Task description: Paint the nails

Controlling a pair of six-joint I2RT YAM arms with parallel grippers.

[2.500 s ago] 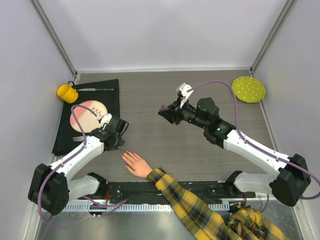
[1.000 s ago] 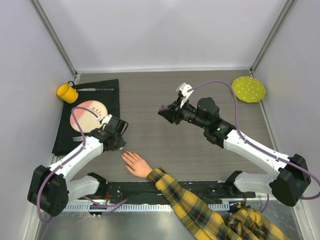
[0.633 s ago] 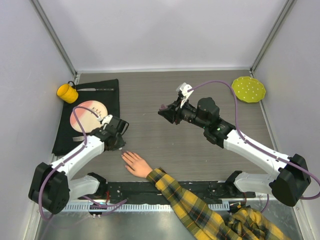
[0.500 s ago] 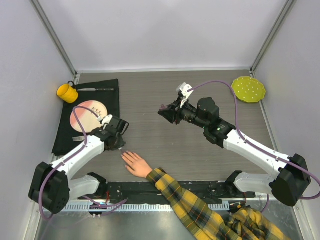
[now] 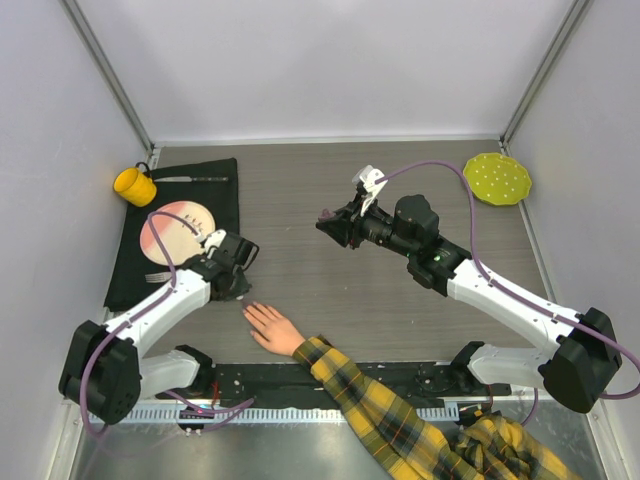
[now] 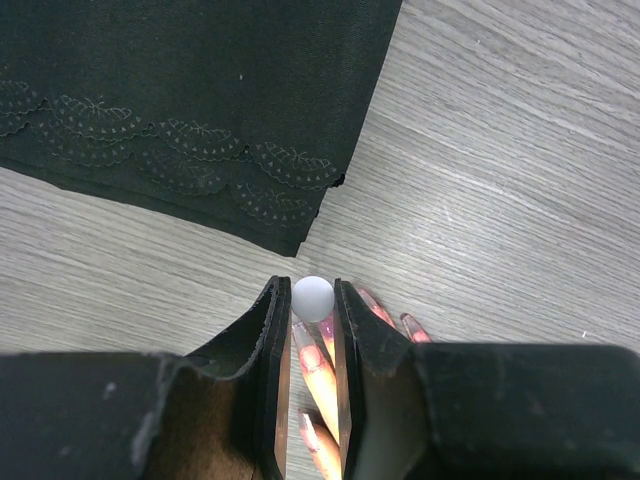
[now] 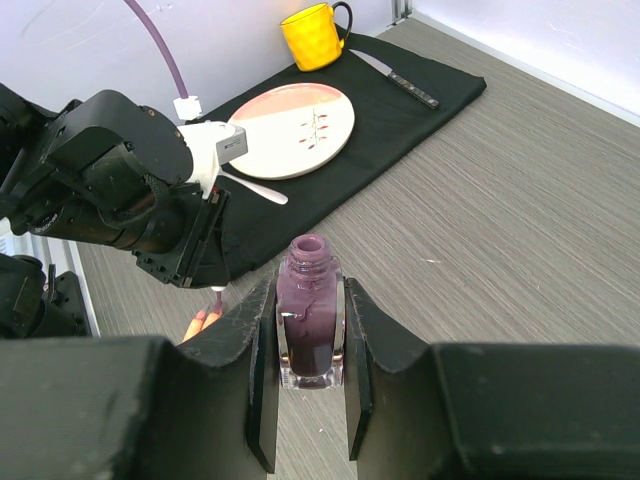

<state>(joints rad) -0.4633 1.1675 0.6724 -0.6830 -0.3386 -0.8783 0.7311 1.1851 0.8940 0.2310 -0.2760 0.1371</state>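
- Lower left of the overhead view: the left end effector points down at the worktop, just beside the fingertips of a pale hand
- Its jaws are nearly closed and pinch a small white round brush cap; in the right wrist view a pinkish brush tip shows beneath it
- The nails lie in the lower centre of the left wrist view, directly under and just right of the end effector; those visible look glossy pink
- The hand lies flat, fingers spread toward the upper left, and a yellow-black plaid sleeve runs off to the lower right
- Centre of the overhead view: the right end effector is raised, well apart from the hand, and clamped on an open polish bottle of dark purple polish, held upright
- Left edge: a black cloth carries a pink-and-white plate, yellow mug, knife and fork
- Upper right: a yellow-green dotted plate
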